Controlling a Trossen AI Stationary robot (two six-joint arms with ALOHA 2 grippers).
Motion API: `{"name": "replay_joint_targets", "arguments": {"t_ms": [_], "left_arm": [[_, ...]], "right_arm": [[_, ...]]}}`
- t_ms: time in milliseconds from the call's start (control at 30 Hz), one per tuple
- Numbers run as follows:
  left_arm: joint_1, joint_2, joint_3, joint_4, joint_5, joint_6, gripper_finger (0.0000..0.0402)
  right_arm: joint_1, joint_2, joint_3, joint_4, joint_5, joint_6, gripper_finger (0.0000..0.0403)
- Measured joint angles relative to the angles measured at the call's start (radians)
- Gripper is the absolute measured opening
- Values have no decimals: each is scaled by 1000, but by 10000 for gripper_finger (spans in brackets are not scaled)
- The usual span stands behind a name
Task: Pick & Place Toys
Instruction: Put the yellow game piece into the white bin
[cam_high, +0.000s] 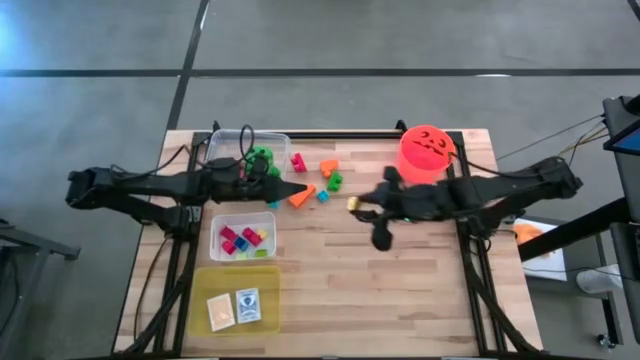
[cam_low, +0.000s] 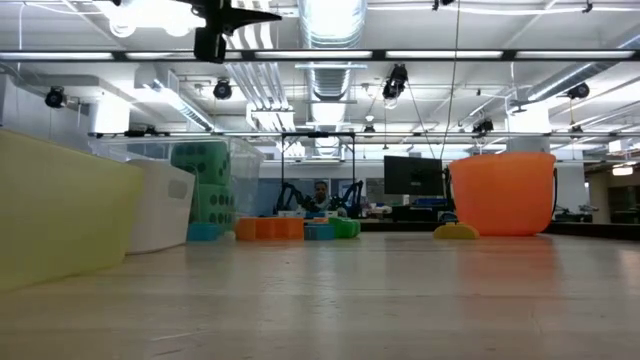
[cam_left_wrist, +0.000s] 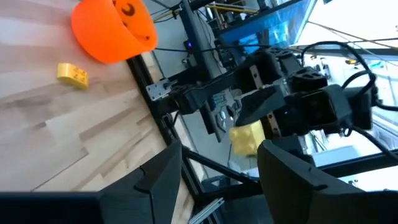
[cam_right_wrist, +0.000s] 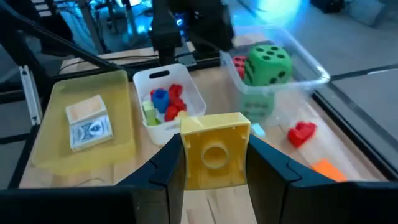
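High view: right gripper (cam_high: 356, 205) sits mid-table with a yellow block (cam_high: 353, 204), well apart from the small white tub (cam_high: 243, 238) of blocks. Right wrist view: fingers clamp that block, so it's the carry step and next it needs handing to the left gripper. Left wrist view: left gripper (cam_left_wrist: 221, 165) hangs partly open, empty.

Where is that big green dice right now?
The green dice sits inside the clear tub at the table's far left, beside the left gripper.
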Motion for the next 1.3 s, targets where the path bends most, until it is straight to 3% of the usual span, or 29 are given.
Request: {"name": "replay_joint_targets", "arguments": {"t_ms": [333,667,833,1000,1300], "left_arm": [[-5,55,22,62,34,-19,211],[-21,96,22,59,34,-98,343],[-33,120,22,59,34,-97,375],[-37,131,22,59,34,-100,364],[-37,149,22,60,31,-155,287]], "right_arm": [[-53,257,271,-159,-40,-83,120],[-76,391,463,-286,-33,-130,120],[-97,442,536,-318,-34,-134,120],[-116,476,586,-351,-33,-150,120],[-126,552,674,-418,-34,-186,120]]}}
